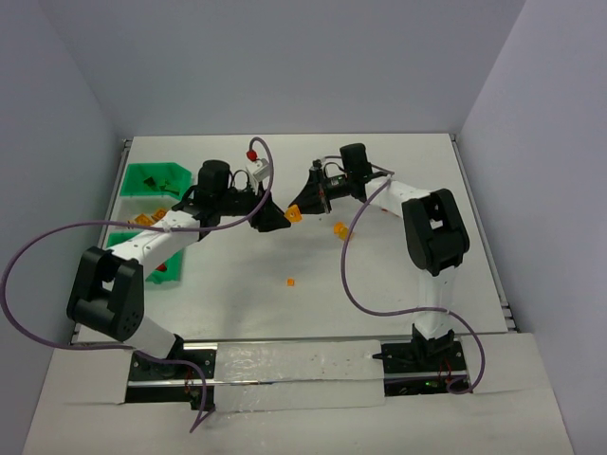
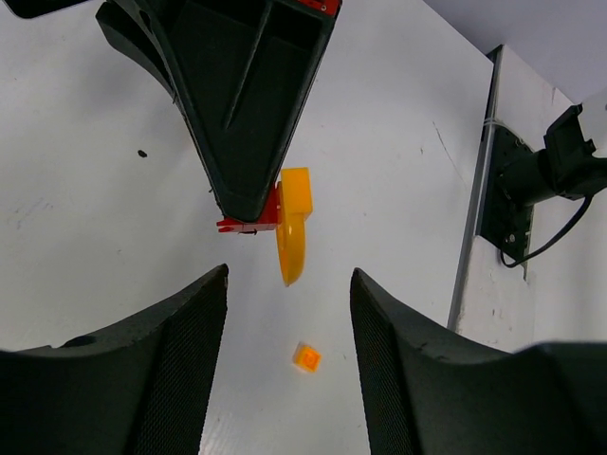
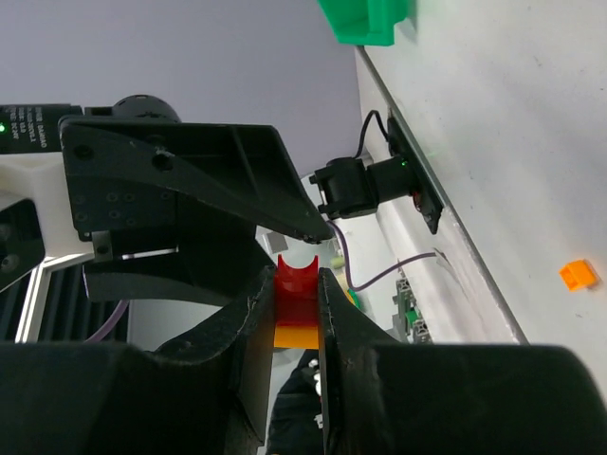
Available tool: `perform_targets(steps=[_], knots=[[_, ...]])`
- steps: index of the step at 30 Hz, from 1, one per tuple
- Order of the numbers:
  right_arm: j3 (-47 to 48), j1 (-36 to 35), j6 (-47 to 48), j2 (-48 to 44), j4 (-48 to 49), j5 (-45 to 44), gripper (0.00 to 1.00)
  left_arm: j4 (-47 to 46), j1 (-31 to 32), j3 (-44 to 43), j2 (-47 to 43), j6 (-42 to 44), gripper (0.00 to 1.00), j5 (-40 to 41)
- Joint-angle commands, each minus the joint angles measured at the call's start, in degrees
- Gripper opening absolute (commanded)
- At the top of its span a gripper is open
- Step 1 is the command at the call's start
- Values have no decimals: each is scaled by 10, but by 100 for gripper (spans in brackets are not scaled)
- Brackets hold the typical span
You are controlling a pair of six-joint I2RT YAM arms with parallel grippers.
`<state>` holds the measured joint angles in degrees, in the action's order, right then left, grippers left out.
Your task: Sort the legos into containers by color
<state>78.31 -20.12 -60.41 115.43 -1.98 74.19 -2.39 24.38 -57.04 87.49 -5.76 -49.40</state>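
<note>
My right gripper (image 1: 303,202) is shut on a joined red and orange-yellow lego piece (image 3: 297,308), held above the table; the piece also shows in the top view (image 1: 293,213) and the left wrist view (image 2: 289,223). My left gripper (image 1: 273,219) is open and empty, its tips just left of that piece and facing it. Between its fingers (image 2: 180,370) a small orange brick (image 2: 306,357) lies on the table below. Loose orange bricks (image 1: 341,230) (image 1: 290,282) lie on the table. The containers (image 1: 150,180) stand at the far left: green, whitish, green.
The whitish bin (image 1: 126,216) holds orange bricks, and the near green bin (image 1: 142,248) shows a red one. Purple cables loop from both arms over the table. A raised rail (image 1: 482,227) runs along the table's near edge.
</note>
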Motion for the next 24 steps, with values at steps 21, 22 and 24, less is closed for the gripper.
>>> perform_targets(steps=[21, 22, 24], knots=[[-25, -15, -64, -37, 93, 33, 0, -58, 15, -18, 6, -16, 13, -36], [-25, -15, -64, -38, 93, 33, 0, -57, 15, -18, 5, -15, 12, -34], [-29, -15, -65, -40, 95, 34, 0, -55, 15, -18, 4, -14, 3, -30]])
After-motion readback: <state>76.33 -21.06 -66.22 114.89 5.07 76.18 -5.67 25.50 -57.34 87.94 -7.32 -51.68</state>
